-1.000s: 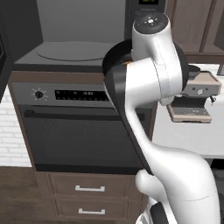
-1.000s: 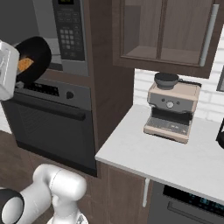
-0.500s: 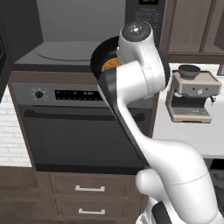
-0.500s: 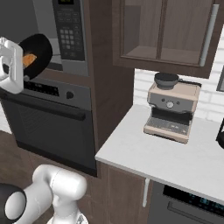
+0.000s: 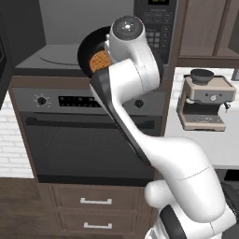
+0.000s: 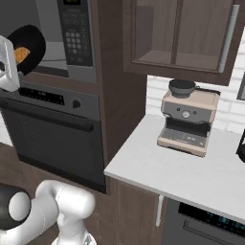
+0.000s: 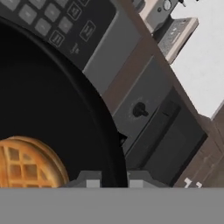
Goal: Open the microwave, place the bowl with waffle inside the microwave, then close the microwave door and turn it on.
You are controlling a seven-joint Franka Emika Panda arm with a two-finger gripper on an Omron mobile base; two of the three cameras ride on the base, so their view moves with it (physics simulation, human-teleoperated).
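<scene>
One black bowl with waffle (image 5: pixel 95 58) tips steeply before the open microwave (image 5: pixel 56 32), one golden gridded waffle inside; the gripper (image 7: pixel 111 180) pinches its rim.

So over the last second the white arm swung its wrist left, carrying the small shallow black bowl with the golden gridded waffle (image 5: pixel 95 58) along with it. Before, the bowl hung out in front of the oven's right side; now it's up at the mouth of the big grey built-in microwave (image 5: pixel 70 37), overlapping the open cavity near the round turntable. From the right base camera the bowl (image 6: pixel 27 47) slid toward the left edge. The two-finger gripper (image 7: pixel 111 180) kept the bowl's rim clamped throughout.
</scene>
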